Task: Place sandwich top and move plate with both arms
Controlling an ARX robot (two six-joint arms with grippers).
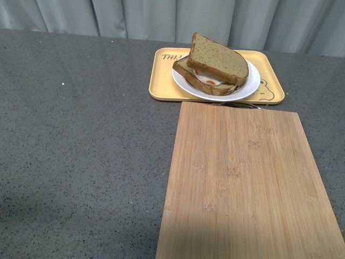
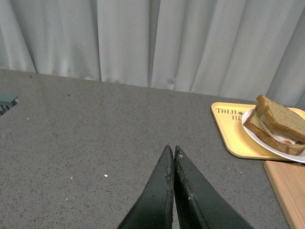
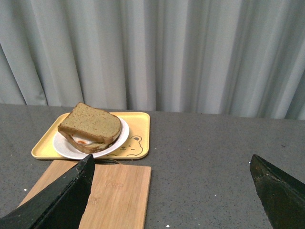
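Two grippers: left gripper point(image 2: 173, 151) closed, empty; right gripper point(image 3: 171, 183) wide apart. Sandwich top point(image 1: 218, 56) on egg slice point(image 1: 207, 79), white plate point(image 1: 245, 89), yellow tray point(image 1: 161, 86), far right; grey speckled table point(image 1: 81, 151); bamboo board point(image 1: 242, 183) near; pale curtain point(image 3: 190, 52) behind

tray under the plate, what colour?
Yellow tray with a bear print, clearest in the right wrist view.

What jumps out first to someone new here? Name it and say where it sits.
The sandwich top lies askew on the egg-bearing slice, on the white plate inside the yellow tray at the far side of the grey table. Nearer the robot, a bare wooden cutting board meets the tray's near edge. The left claw is shut and away from the food; the right claw gapes open.
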